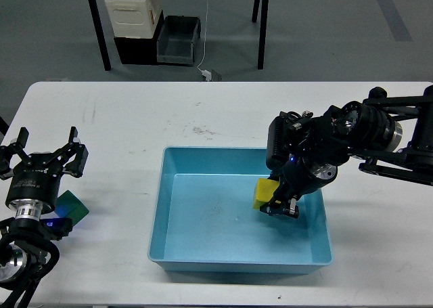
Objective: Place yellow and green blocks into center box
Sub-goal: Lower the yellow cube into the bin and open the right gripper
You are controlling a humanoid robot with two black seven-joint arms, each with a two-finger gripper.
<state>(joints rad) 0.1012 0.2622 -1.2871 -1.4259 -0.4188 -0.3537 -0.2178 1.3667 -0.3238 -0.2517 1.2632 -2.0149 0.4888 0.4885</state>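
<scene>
The light-blue center box (169, 206) sits in the middle of the white table. My right gripper (279, 205) reaches in from the right and is shut on the yellow block (264, 193), holding it inside the box near its right wall, just above the floor. The green block (73, 207) lies on the table left of the box, partly hidden by my left arm. My left gripper (46, 147) is open and empty, its fingers spread wide, just up and to the left of the green block.
A cream-white crate (132, 10) and a small dark grey bin (178, 40) stand on the floor beyond the table's far edge, between black table legs (99, 30). A white cable (205, 51) hangs there.
</scene>
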